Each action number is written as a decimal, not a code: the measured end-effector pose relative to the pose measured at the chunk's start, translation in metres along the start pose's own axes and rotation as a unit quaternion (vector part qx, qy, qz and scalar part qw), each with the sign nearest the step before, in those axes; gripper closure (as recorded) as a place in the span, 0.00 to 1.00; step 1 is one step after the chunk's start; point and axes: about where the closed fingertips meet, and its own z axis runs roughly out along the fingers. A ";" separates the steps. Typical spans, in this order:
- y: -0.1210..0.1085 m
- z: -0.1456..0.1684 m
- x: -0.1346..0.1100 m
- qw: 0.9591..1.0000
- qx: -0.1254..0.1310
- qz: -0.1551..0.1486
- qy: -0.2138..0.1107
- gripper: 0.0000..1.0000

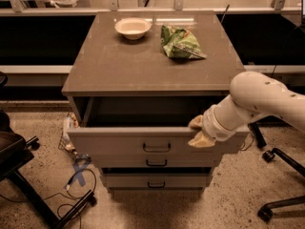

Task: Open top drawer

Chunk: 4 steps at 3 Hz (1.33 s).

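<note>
The top drawer is the uppermost of three grey-brown drawers in the cabinet. It stands pulled out part way, and its dark inside shows under the cabinet top. Its small dark bar handle sits at the centre of the front. My gripper, tan at the end of a white arm, is at the top edge of the drawer front, right of the handle. The arm comes in from the right.
On the cabinet top stand a white bowl and a green bag. The two lower drawers are shut. A black chair base and cables are on the floor at the left, and another chair base at the right.
</note>
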 end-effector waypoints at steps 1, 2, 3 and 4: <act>0.010 -0.003 0.000 1.000 -0.005 0.006 0.006 0.95; 0.038 -0.015 -0.005 1.000 -0.011 0.017 0.022 1.00; 0.051 -0.020 -0.006 0.999 -0.014 0.021 0.028 1.00; 0.051 -0.020 -0.006 0.999 -0.014 0.021 0.028 1.00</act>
